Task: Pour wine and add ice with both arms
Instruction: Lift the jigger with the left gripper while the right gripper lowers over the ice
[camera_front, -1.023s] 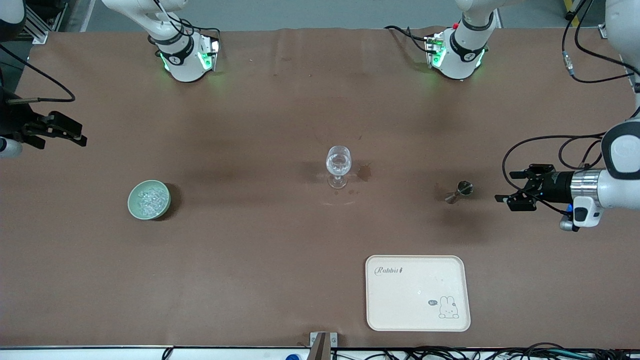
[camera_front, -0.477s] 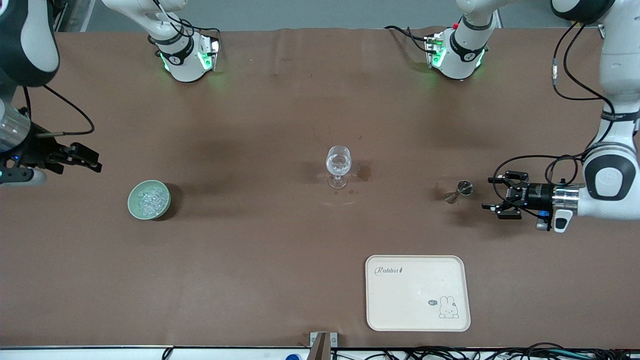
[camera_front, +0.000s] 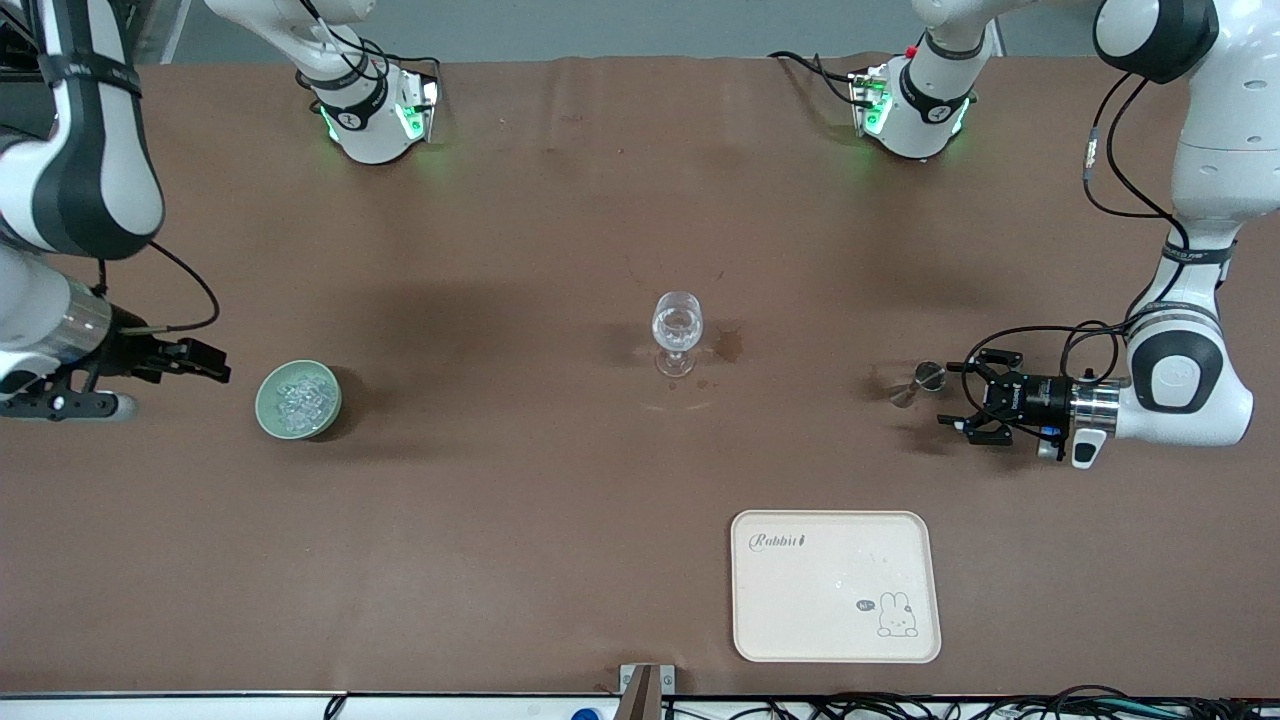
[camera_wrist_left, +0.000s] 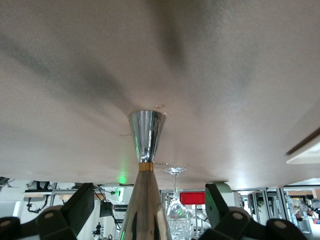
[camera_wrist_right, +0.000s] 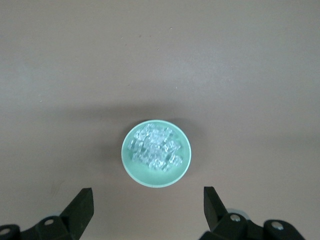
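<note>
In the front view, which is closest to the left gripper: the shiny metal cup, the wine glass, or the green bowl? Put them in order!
From the left gripper:
1. Metal cup, right beside its open fingers.
2. Wine glass, mid-table.
3. Green bowl of ice, at the right arm's end.

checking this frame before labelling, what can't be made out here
- Metal hourglass jigger: contents hidden; front view too small, left wrist view side-on.
- Clear stemmed glass: liquid level unclear; jigger blocks it in the left wrist view.
- Right gripper: fingertips cut off by frame edge.
- Ice in pale green bowl: count untellable.
</note>
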